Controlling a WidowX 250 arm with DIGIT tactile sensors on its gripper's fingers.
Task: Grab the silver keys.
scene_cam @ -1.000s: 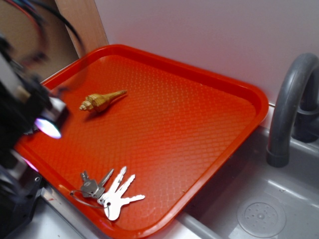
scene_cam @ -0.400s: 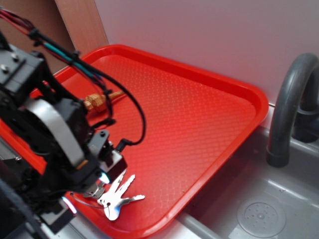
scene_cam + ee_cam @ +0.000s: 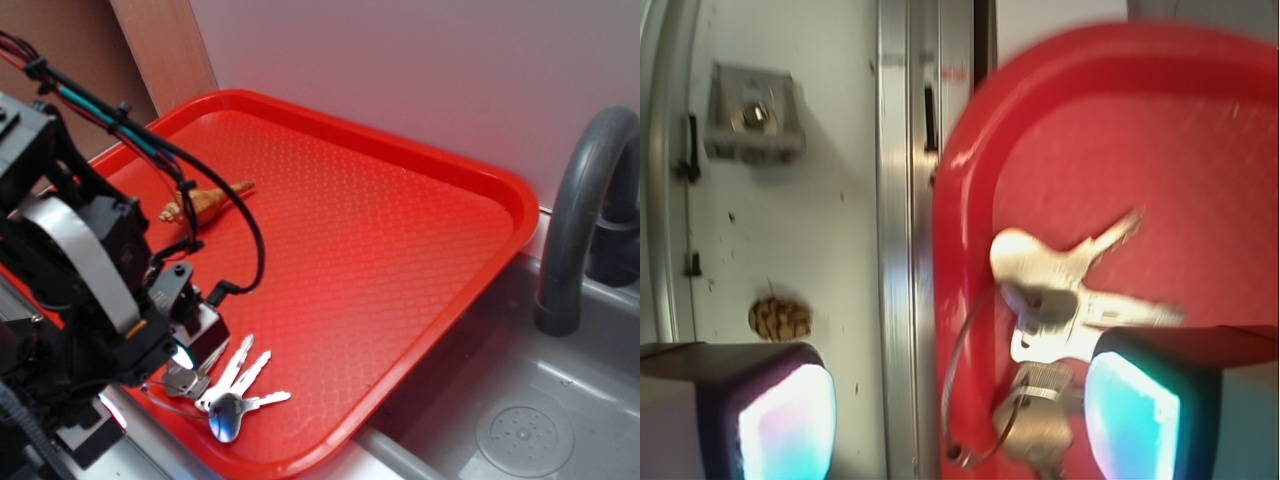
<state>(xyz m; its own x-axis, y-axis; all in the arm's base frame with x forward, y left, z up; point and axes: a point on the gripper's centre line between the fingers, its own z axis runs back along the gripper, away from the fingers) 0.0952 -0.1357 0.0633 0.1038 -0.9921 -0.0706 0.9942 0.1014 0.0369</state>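
Exterior view: I have the arm standing over the near left corner of the red tray (image 3: 420, 190), which fills most of the scene beside the grey sink and its faucet (image 3: 585, 200). Far up the tray from that corner lies a tan seashell (image 3: 205, 203). The gripper (image 3: 175, 352) sits at the near left corner, just beside the tray's rim, and the silver keys (image 3: 232, 390) lie flat there, fanned out toward the tray's middle.

In the wrist view the gripper (image 3: 960, 415) is spread wide and empty; one finger pad (image 3: 785, 425) hangs outside the rim over the grey counter, the other over the tray, with the silver keys (image 3: 1060, 300) and their wire ring (image 3: 975, 400) between them, nearer the tray-side pad.

I judge the bunch light, rigid, thin and slippery, lying too flat for an easy pinch on one blade. The stacked heads by the ring look the thickest hold; the rim may block the outer finger.

Compared with a second ago, the arm has come from the tray's left edge down to the keys' corner; the keys and shell have not shifted.
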